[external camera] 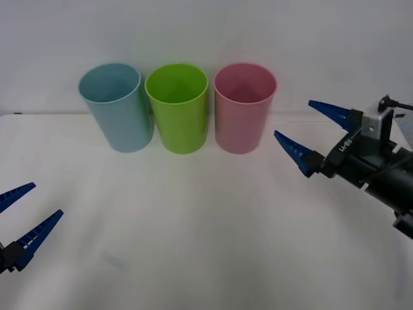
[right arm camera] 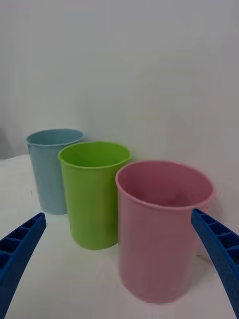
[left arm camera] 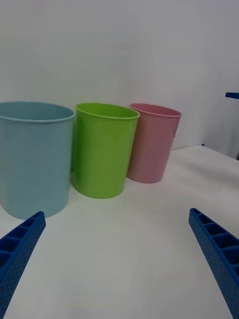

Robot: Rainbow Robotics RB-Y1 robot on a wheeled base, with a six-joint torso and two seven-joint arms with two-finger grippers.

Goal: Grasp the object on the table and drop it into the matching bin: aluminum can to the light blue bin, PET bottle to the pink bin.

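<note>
Left gripper (external camera: 22,223) runs off the front view's edge, its body cut away. The pink bin (right arm camera: 159,229) hides its own inside floor, and its rim looks smeared.

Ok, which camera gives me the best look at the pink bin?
The right wrist view: the pink bin is closest there, rim and wall large. The front view shows it from above; the left wrist view shows it farthest in the row.

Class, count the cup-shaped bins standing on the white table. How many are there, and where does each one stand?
3, in one row at the back of the table: the light blue bin on the left, the lime green bin in the middle, the pink bin on the right.
</note>
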